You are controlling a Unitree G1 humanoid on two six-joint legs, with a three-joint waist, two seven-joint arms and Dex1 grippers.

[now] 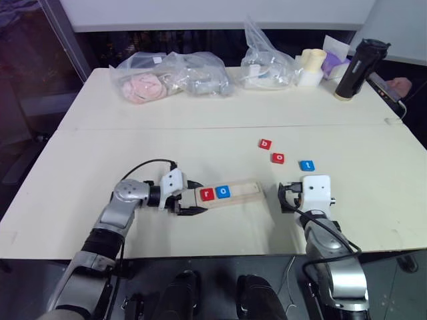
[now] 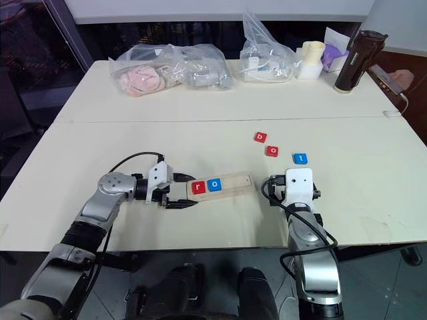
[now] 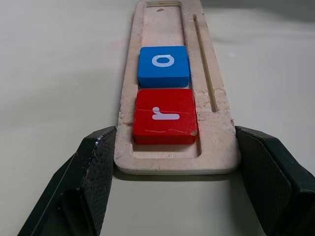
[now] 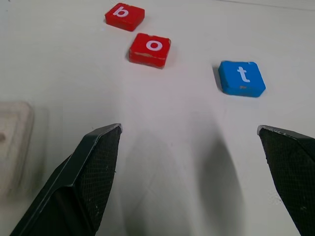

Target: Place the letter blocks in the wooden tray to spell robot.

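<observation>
Gripping the wooden tray (image 3: 216,142) by its end, my left gripper (image 3: 177,169) is clamped; red r block (image 3: 165,116), blue o block (image 3: 163,65) seated. Right gripper (image 4: 192,147) spread wide, empty; b block (image 4: 124,15), red o block (image 4: 150,48), t block (image 4: 241,77) loose on table (image 1: 200,127).

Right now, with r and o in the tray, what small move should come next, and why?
Probably the open right gripper should reach forward to the red b block, the next letter needed. The wooden tray already holds the red r block and the blue o block, and the left gripper is shut on its end, shifting it on the table.
</observation>
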